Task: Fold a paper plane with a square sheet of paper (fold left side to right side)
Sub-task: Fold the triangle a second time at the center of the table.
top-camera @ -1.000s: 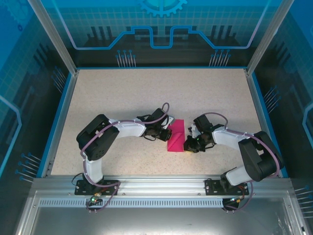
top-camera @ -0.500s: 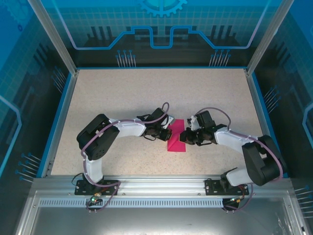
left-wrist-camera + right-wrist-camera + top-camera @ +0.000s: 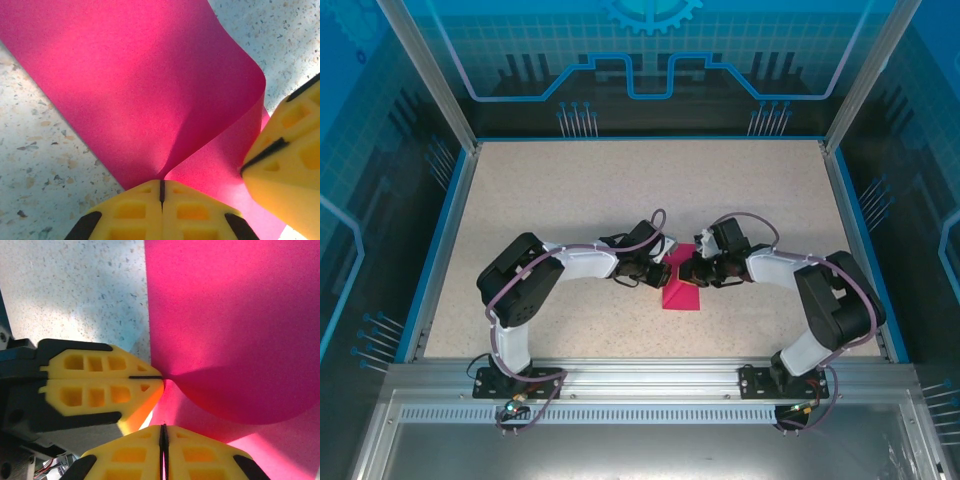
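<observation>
Magenta paper (image 3: 680,291) curls, pinched by left gripper (image 3: 161,188); right gripper (image 3: 163,433) closed against it.

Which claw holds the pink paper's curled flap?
The left claw: the paper curls into its closed tips; the right claw sits beside it.

A speckled beige worktop (image 3: 570,190) lies inside a blue rim (image 3: 438,250), with a slotted aluminium rail (image 3: 650,378) along its near edge. Aluminium posts (image 3: 425,70) frame blue panels (image 3: 650,50) printed with circuit lines and a gear.
</observation>
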Controlling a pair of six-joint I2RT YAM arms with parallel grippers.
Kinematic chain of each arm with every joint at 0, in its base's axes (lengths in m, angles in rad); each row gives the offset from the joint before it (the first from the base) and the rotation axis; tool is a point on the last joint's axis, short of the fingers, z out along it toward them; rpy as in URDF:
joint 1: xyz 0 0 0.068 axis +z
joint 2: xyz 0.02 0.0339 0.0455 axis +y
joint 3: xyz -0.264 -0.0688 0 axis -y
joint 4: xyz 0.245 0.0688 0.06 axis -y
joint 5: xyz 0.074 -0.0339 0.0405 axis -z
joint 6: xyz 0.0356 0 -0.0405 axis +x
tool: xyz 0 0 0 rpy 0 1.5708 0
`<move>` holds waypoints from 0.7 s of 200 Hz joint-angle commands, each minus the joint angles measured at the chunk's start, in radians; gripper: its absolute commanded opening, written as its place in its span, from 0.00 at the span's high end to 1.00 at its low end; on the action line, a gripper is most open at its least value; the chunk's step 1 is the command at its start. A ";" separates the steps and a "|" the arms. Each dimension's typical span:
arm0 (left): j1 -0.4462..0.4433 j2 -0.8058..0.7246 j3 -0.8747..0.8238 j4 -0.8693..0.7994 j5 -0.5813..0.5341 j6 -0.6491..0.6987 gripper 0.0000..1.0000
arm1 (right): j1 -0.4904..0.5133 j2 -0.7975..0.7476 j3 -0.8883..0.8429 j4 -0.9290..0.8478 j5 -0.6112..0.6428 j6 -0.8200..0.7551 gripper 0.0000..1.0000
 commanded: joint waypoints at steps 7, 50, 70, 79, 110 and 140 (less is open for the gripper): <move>0.005 0.020 0.019 -0.037 0.008 0.021 1.00 | 0.014 0.023 0.026 -0.026 0.004 -0.035 0.89; 0.005 0.021 0.023 -0.048 0.006 0.027 1.00 | 0.014 0.029 0.031 -0.060 0.040 -0.059 0.89; 0.005 0.020 0.025 -0.051 0.003 0.028 1.00 | 0.014 0.039 0.033 -0.069 0.046 -0.068 0.89; 0.005 0.021 0.025 -0.053 0.000 0.030 1.00 | 0.014 0.043 0.034 -0.077 0.054 -0.073 0.89; 0.005 0.022 0.027 -0.059 -0.002 0.031 1.00 | 0.014 0.046 0.040 -0.105 0.080 -0.088 0.89; 0.004 0.024 0.032 -0.064 -0.004 0.034 1.00 | 0.014 0.052 0.045 -0.121 0.090 -0.094 0.89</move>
